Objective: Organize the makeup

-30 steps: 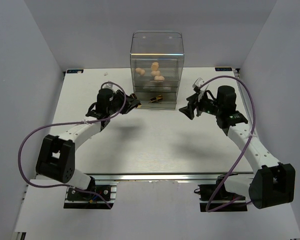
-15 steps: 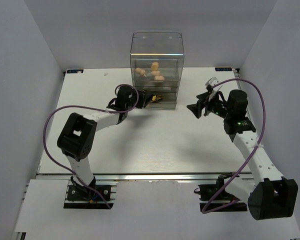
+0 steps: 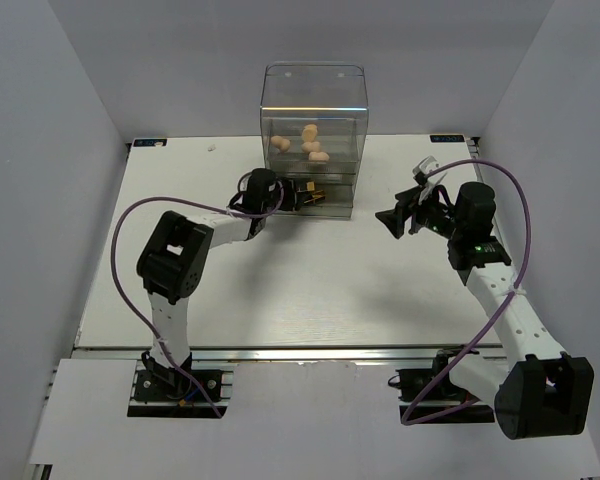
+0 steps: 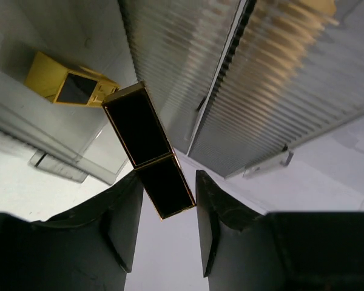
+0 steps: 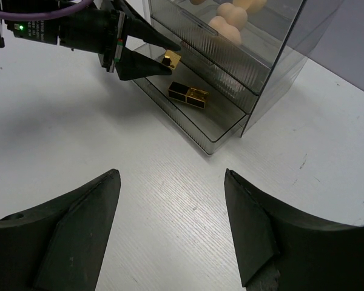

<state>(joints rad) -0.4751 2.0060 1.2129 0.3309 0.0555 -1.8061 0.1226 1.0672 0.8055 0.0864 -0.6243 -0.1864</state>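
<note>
Up close, the lipstick point(image 4: 147, 142) is a square-sided tube, glossy black with thin gold edging and a seam across its middle. It sits tilted, with its near end between the dark, matte fingers point(image 4: 122, 225) of my left claw point(image 4: 168, 209). The jaws stand at a narrow gap, barely wider than the tube. I cannot tell whether the pads press on it or only flank it. The tube's far end points into the pulled-out bottom drawer point(image 5: 213, 134) of the box point(image 3: 315, 92), which is tall, clear plastic with smooth walls and finely ribbed drawer fronts.

A second lipstick point(image 5: 188, 94) lies flat on the floor of that open drawer, just beside the first. It is also black, with more gold showing at one end. The sponges point(image 3: 311, 146) are peach, rounded and egg-shaped with a soft matte look. They sit behind the ribbed fronts of the upper drawers, one pressed against another.

My right claw point(image 5: 170, 176) hangs wide open above the worktop point(image 3: 310, 285), well apart from the box. It holds nothing and touches nothing, and its two broad black fingers are splayed to either side. The worktop is white with a faint wood-like grain.
</note>
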